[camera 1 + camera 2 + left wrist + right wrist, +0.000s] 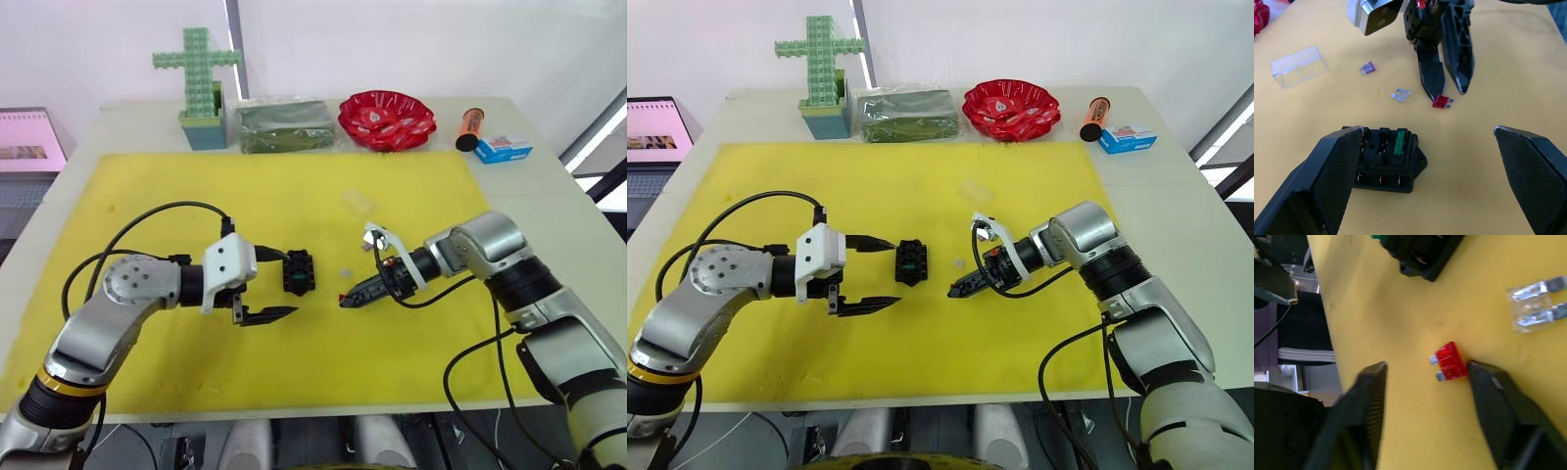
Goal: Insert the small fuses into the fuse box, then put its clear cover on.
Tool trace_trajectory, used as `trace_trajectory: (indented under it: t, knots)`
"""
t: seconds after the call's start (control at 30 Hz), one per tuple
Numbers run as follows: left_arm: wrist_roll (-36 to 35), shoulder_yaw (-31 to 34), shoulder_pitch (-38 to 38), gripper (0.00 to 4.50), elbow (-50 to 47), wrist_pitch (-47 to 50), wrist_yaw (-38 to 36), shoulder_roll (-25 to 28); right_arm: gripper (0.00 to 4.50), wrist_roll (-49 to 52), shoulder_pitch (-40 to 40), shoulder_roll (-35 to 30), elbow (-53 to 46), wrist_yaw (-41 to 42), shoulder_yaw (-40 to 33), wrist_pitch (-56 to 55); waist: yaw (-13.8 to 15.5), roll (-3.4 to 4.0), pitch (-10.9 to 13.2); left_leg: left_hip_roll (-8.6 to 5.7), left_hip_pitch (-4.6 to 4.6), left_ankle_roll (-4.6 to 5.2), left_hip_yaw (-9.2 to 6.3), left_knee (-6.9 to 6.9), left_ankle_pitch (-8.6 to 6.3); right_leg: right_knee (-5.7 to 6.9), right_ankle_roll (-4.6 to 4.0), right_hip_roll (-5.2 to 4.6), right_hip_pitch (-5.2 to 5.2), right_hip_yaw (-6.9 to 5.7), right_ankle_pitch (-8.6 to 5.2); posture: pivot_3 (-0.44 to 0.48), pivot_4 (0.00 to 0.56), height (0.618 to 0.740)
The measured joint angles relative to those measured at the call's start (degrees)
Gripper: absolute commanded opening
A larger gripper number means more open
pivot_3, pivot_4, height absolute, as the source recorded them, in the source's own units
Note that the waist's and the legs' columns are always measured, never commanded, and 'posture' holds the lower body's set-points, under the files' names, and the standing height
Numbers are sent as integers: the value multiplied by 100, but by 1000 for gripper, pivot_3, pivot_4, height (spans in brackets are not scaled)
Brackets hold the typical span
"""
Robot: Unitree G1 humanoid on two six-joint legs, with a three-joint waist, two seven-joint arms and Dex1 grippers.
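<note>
Black fuse box (1385, 157) holds green fuse (1399, 142); other slots vacant.

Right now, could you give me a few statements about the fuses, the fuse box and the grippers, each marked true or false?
1. A green fuse sits in the fuse box. True.
2. The clear cover is fitted on the fuse box. False: it lies apart on the yellow mat.
3. The right gripper is open around the red fuse. True.
4. The left gripper is shut on the fuse box. False: it is open, with the box at its fingertips.
5. The pale grey fuse is in a slot. False: it lies on the mat.
</note>
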Motion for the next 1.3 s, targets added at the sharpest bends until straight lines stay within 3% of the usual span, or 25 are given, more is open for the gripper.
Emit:
trace_trajectory:
  t: [0.27, 0.37, 0.43, 0.77, 0.83, 1.1, 1.3]
  knots:
    - [0, 0, -1, 4500, -3, 6, 11, 0, 1771, -86, 1, 29, 2, 7, 2, -5, 1, 0, 0, 0, 0, 0, 0, 1, 0, 0, 0, 0, 0, 0, 0, 0, 150, 740]
    - [0, 0, -3, 4500, -26, 12, 15, 1, 1211, -129, 1, 41, 11, 5, 3, -19, 1, 0, 0, 0, 0, 0, 0, 1, 0, 0, 0, 0, 0, 0, 0, 0, 150, 740]
    - [0, 0, -5, 4500, -26, 20, 16, 1, 548, -168, 1, 43, 38, 1, 3, -35, 2, 0, 0, 0, 0, 0, 0, 1, 0, 0, 0, 0, 0, 0, 0, 0, 150, 740]
    - [0, 0, -5, 4500, -29, 37, 26, 1, 548, -250, 1, 105, 85, 6, 3, -72, 2, 0, 0, 0, 0, 0, 0, 1, 0, 1, 1, 0, 0, 0, 0, 0, 150, 740]
    - [0, 0, -4, 4500, -35, 41, 38, 1, 45, -271, 1, 109, 100, 10, 3, -90, 2, 0, 0, 0, 0, 0, 0, 1, 0, 1, 1, 0, 0, 0, 0, 0, 150, 740]
    - [-2, 1, -3, 4500, -42, 57, 106, 18, 45, -286, 3, 86, 20, 62, 2, -136, 2, 0, 0, 0, 0, 0, 0, 2, 0, 2, 1, 0, 0, 0, 0, 0, 150, 740]
    - [-10, 11, -2, 4500, -41, 60, 107, 64, 45, -336, 5, -143, -612, -19, -95, -393, 8, 1, 1, -1, 0, 0, -1, 2, 0, 2, 1, -1, 0, 0, 0, 0, 150, 740]
